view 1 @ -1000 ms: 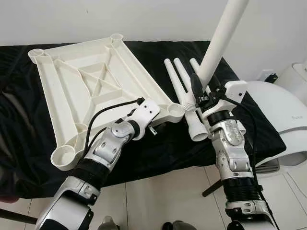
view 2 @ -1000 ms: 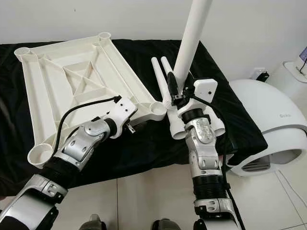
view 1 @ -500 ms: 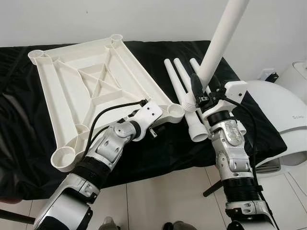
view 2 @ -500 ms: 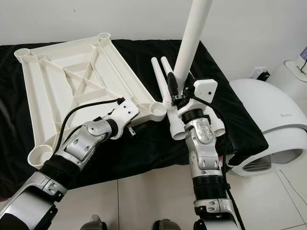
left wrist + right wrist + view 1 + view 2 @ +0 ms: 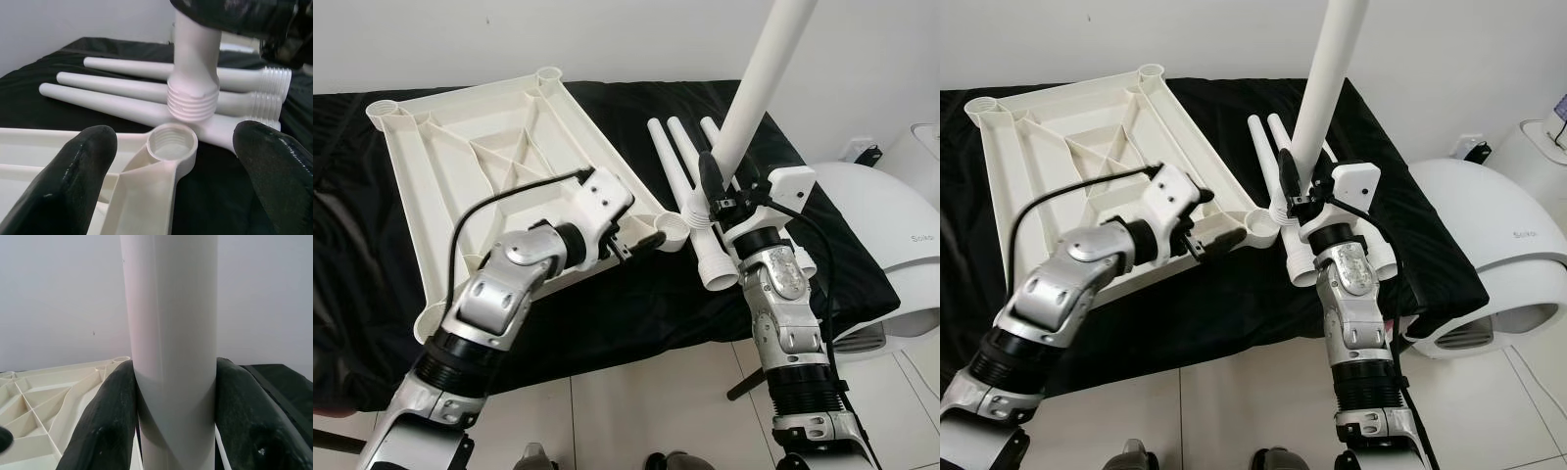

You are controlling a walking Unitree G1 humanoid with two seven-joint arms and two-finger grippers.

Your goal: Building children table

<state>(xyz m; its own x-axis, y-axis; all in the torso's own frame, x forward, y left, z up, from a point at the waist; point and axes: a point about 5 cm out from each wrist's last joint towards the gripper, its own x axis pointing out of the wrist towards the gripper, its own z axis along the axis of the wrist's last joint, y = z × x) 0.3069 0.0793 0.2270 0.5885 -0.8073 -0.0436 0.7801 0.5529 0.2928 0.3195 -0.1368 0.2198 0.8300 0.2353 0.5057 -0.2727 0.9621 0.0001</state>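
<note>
1. Black cloth (image 5: 636,313) over a low surface, white wall behind, tiled floor below.
2. Upside-down white tabletop (image 5: 470,166) flat on the cloth, threaded corner socket (image 5: 172,142) at its near right corner.
3. White table leg (image 5: 759,88) clamped between right gripper (image 5: 710,191) fingers, long axis near upright, tilted slightly, threaded end (image 5: 191,100) down.
4. Threaded end just above the socket and slightly beyond it, not yet seated; probably needs lowering and lining up before screwing in.
5. Left gripper (image 5: 173,161) spread wide, fingers (image 5: 73,181) either side of the socket corner, socket straight ahead between them, nothing gripped; probably there to steady the tabletop.
6. Three spare legs (image 5: 680,162) lying side by side on the cloth, beyond the socket.
7. White domed appliance (image 5: 891,245) off to the right.
</note>
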